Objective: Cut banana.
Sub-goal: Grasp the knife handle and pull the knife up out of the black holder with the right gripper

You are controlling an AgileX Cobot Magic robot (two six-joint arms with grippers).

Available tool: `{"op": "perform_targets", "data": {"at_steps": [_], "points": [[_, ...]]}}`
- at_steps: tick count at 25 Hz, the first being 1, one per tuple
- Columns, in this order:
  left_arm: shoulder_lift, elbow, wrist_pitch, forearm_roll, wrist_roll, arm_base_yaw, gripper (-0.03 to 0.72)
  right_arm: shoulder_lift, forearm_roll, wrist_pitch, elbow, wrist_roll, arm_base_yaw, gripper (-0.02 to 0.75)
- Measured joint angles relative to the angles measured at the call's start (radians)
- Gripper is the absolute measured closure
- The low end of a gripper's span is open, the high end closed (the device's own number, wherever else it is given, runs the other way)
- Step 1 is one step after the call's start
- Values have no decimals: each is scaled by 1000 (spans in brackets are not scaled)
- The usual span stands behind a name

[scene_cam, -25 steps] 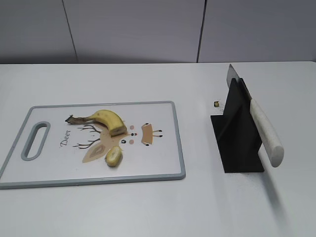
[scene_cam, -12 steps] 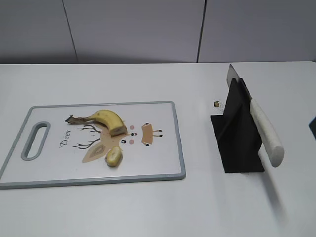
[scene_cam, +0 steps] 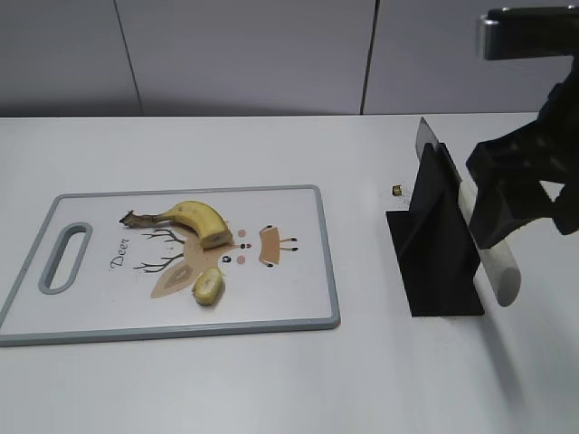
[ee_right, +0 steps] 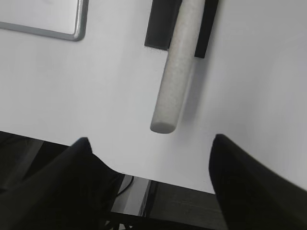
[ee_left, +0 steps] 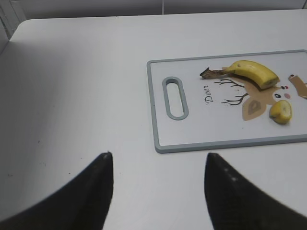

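The white desk (scene_cam: 271,380) carries a grey-rimmed cutting board (scene_cam: 298,203) on its left part and a black knife stand (scene_cam: 434,244) well apart on the right. The right claw (ee_right: 148,172) hangs released, fingers spread wide and empty, above the pale knife handle (ee_right: 175,72) that leans on the stand. The left claw (ee_left: 158,165) is likewise released and empty, over bare desk near the board's handle slot. The banana (scene_cam: 192,220) lies on the board, dark stem pointing left, cut end right. A small loose chunk (scene_cam: 208,287) lies just beside it, apart
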Motion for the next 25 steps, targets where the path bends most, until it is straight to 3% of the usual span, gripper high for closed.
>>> {"op": "perform_targets", "data": {"at_steps": [9, 18, 25], "points": [[0, 0, 0, 0, 0, 0, 102, 148, 17, -55, -1, -26, -93, 168], [0, 0, 0, 0, 0, 0, 102, 266, 22, -73, -1, -48, -97, 171], [0, 0, 0, -1, 0, 0, 102, 324, 22, -84, -2, -53, -97, 292]]}}
